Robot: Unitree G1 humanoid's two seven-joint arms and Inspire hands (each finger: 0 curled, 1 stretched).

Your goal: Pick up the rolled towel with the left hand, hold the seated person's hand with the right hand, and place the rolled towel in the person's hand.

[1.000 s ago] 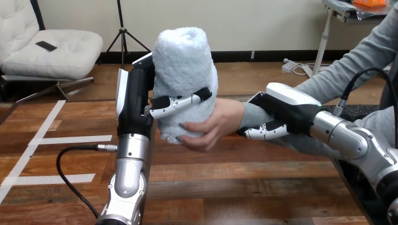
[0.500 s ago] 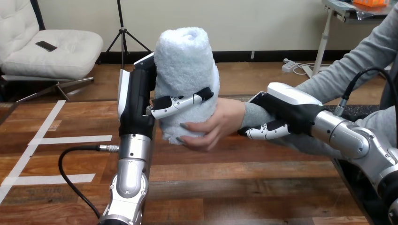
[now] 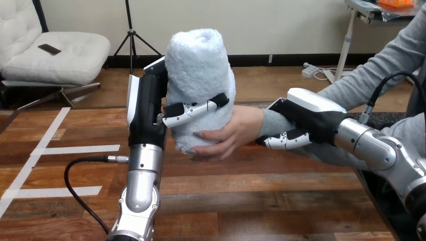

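The left hand (image 3: 148, 108) stood upright over the table (image 3: 241, 196), its fingers (image 3: 193, 109) curled across the front of the rolled towel (image 3: 198, 65) and holding it upright against the palm. The towel rose well above the hand's top edge, and its lower end reached just below the fingers. Just right of the left hand, the person's hand (image 3: 228, 133) cupped the towel's lower part from the side and beneath, its fingertips touching the cloth under the robot's fingers, so both were on the towel. Further right, the right hand (image 3: 306, 118) sat over the person's wrist (image 3: 271, 124), a finger curled beneath it, clasping it. Below the hands, open wood ran to the table's near edge. White tape strips (image 3: 75, 149) lay left of the left hand, and a black cable (image 3: 70, 186) looped beside its forearm (image 3: 143, 170).
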